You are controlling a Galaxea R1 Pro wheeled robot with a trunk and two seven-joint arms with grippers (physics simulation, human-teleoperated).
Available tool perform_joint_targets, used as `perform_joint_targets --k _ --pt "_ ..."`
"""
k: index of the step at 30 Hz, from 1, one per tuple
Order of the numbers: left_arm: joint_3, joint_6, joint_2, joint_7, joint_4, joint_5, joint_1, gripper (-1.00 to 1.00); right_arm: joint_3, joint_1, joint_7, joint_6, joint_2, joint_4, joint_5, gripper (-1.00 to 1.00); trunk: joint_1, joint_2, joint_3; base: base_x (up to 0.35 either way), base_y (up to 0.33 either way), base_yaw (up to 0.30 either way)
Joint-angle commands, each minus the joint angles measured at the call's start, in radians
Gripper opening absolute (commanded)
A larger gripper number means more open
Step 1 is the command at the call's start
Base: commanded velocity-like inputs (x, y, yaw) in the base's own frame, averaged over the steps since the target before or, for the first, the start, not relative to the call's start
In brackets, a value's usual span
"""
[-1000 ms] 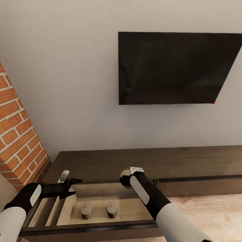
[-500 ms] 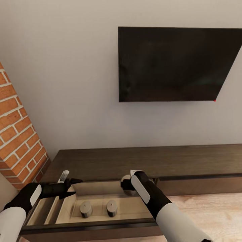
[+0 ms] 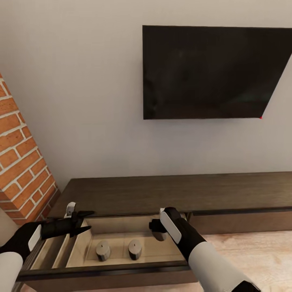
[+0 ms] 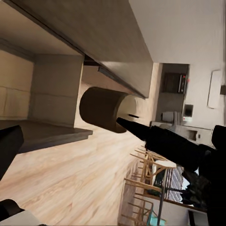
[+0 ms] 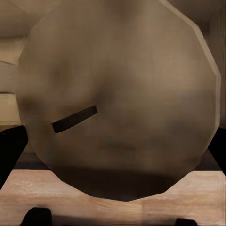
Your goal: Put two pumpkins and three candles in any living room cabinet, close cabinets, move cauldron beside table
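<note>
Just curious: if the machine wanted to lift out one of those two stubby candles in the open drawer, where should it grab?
Probably from straight above, the tool's fingers closing across the round side wall of the left candle. It stands upright, and the drawer walls block sideways approaches.

Long dark-brown cabinet (image 3: 170, 194) against wall | left drawer (image 3: 121, 247) pulled open | two candles (image 3: 103, 250) upright inside, toward 6 o'clock

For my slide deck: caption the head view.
Right hand lowers a third candle into the open cabinet drawer beside two candles.
</note>
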Motion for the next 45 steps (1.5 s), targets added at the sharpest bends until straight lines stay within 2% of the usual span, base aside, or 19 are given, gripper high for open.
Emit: perform_joint_targets --k 1,4,5,8,11,25,45 --pt "-0.001 0.0 0.003 -0.009 0.0 0.001 0.001 1.0 0.0 -0.008 0.001 -0.004 0.0 0.021 -0.002 -1.0 0.004 -0.007 -0.003 0.0 0.0 0.0" --pt "-0.003 0.0 0.007 -0.049 0.0 0.003 0.003 1.0 0.0 -0.017 0.002 -0.013 0.0 0.05 0.001 -1.0 0.015 -0.028 -0.013 0.0 0.0 0.0" --pt "-0.005 0.0 0.008 -0.087 0.0 0.002 0.004 1.0 0.0 -0.019 0.002 -0.018 0.0 0.058 0.004 -1.0 0.019 -0.035 -0.016 0.0 0.0 0.0" --pt "-0.008 -0.002 0.009 -0.148 0.0 -0.001 0.005 1.0 0.0 -0.02 0.003 -0.023 0.0 0.064 0.006 -1.0 0.031 -0.056 -0.025 0.0 0.0 0.0" --pt "-0.009 -0.003 0.009 -0.18 0.0 -0.002 0.006 1.0 0.0 -0.021 0.004 -0.038 0.0 0.066 0.009 -1.0 0.042 -0.077 -0.034 0.0 0.0 0.0" --pt "-0.011 -0.004 0.007 -0.191 -0.001 -0.001 0.007 1.0 0.005 -0.021 0.006 -0.087 0.0 0.076 0.012 -1.0 0.096 -0.175 -0.078 0.0 0.0 0.0" --pt "-0.011 -0.004 0.007 -0.192 -0.001 -0.001 0.007 1.0 0.006 -0.021 0.015 -0.115 0.0 0.098 0.013 -1.0 0.173 -0.315 -0.141 0.0 0.0 0.0"
